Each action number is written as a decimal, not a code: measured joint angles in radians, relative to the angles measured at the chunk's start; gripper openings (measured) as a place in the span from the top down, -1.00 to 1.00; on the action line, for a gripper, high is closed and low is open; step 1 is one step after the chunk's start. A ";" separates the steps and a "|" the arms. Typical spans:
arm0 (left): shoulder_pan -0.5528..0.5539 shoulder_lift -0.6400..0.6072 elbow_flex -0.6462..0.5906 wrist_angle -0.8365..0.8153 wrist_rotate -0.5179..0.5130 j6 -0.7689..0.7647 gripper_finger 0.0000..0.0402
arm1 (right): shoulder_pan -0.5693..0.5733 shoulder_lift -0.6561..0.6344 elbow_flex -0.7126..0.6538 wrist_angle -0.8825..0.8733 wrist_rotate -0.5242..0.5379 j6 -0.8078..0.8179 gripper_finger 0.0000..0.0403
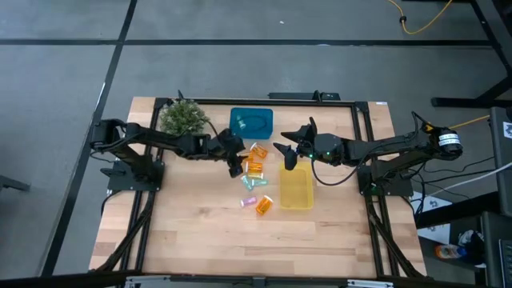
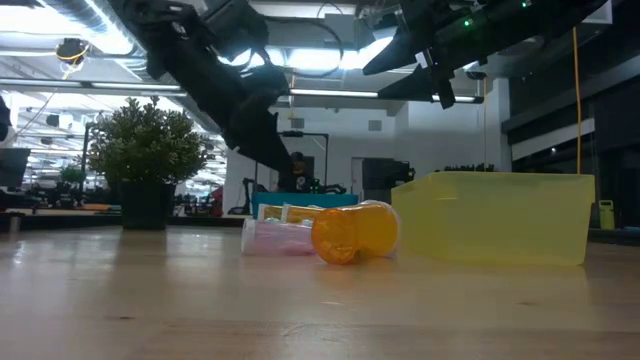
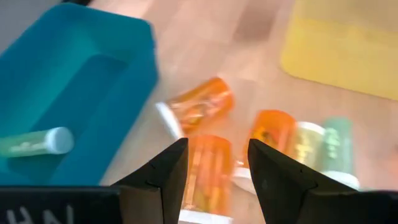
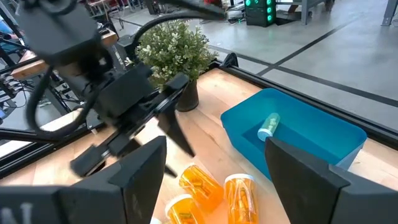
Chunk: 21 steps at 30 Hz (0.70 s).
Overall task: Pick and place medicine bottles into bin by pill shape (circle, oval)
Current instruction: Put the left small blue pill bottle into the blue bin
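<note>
Left gripper [image 1: 234, 162] hangs over the orange bottles [image 1: 255, 162] in the middle of the table [image 1: 192, 232], fingers [image 3: 166, 171] apart, nothing between them. From its wrist one orange bottle [image 3: 205, 171] lies right in the gap below, another orange one [image 3: 198, 110] tipped on its side past it, then a third orange [image 3: 272, 134] and two pale green ones [image 3: 323, 146] lined up beside.

Right gripper [image 1: 286, 154] is up off the table at the far end of the yellow bin [image 1: 296, 190], fingers [image 4: 140, 171] spread wide, holding nothing. Both grippers sit close across the cluster, little room between them.

Blue bin [image 1: 252, 122] stands at the far edge, next to the potted plant [image 1: 182, 117]; one green bottle with a white cap [image 4: 268, 126] already lies in it, which the wrist views show plainly and the overhead barely does. Yellow bin looks bare from above.

Open board lies toward the near edge: a pink bottle [image 1: 247, 202] and an orange one [image 1: 264, 206] lie there, just beside the yellow bin's corner. Table-level camera puts that orange bottle [image 2: 355, 232] right up front with the pink one [image 2: 275, 237] touching behind it, both on their sides, and both arms well clear above
</note>
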 joint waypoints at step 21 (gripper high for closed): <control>-0.177 0.000 0.000 -0.054 0.151 0.009 0.20 | 0.000 0.000 -0.001 -0.059 0.000 0.049 -0.36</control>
